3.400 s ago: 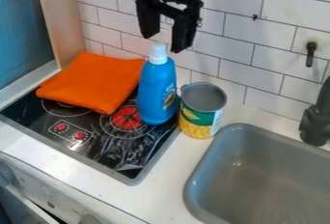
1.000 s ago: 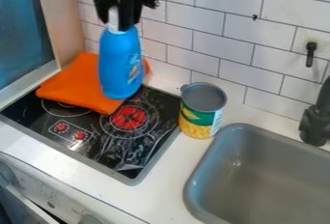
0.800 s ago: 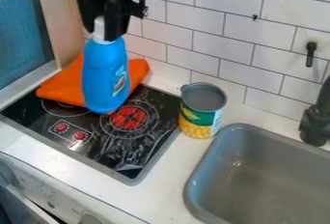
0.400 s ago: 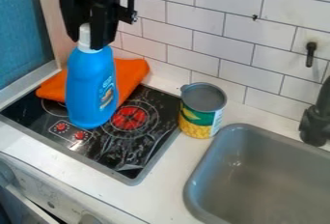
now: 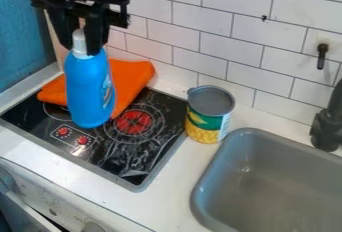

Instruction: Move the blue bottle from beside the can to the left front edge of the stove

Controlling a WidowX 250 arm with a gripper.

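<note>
Gripper pinching the blue bottle by its white cap — a narrow grip that keeps it upright — in front of the folded orange cloth.

The claw grips the white cap of the upright blue bottle. The bottle overlaps the orange cloth in view. The open can stands on the bench, between the cooktop and the gray sink.
</note>
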